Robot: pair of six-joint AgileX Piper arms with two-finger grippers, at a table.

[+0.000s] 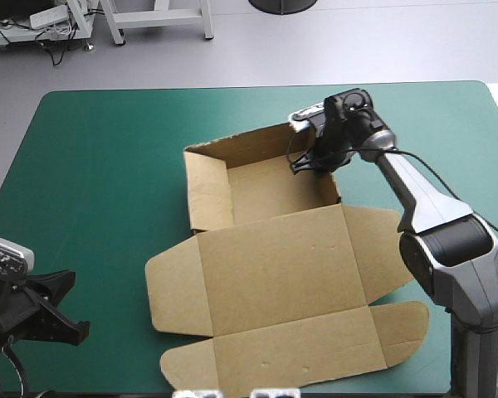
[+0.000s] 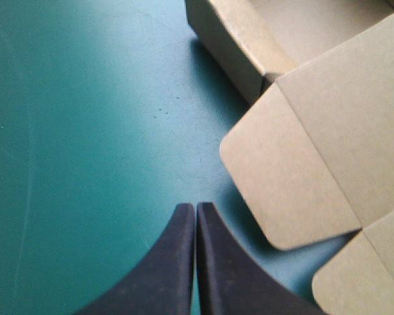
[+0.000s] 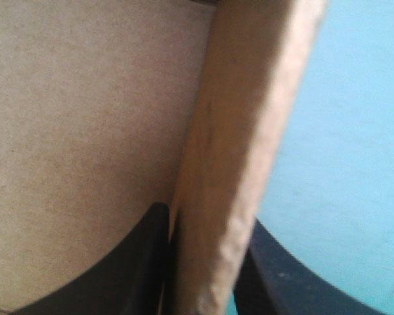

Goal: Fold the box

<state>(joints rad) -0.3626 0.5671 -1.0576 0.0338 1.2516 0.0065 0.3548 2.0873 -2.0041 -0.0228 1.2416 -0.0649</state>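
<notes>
The brown box (image 1: 274, 249) lies mid-table as an open tray with raised walls at the far end and its lid with flaps spread flat toward the near edge. My right gripper (image 1: 315, 160) is at the tray's right wall (image 3: 236, 164), one black finger inside (image 3: 134, 262) and one outside, shut on that wall. My left gripper (image 1: 54, 311) is held high over the table's near left corner, fingers pressed together (image 2: 196, 262), nothing held. Ahead of it lie the lid's rounded left flap (image 2: 289, 177) and the tray's left wall (image 2: 233, 39).
Bare teal-green cover (image 1: 91, 182) stretches left of the box and along the far edge. The right arm reaches over the table's right side.
</notes>
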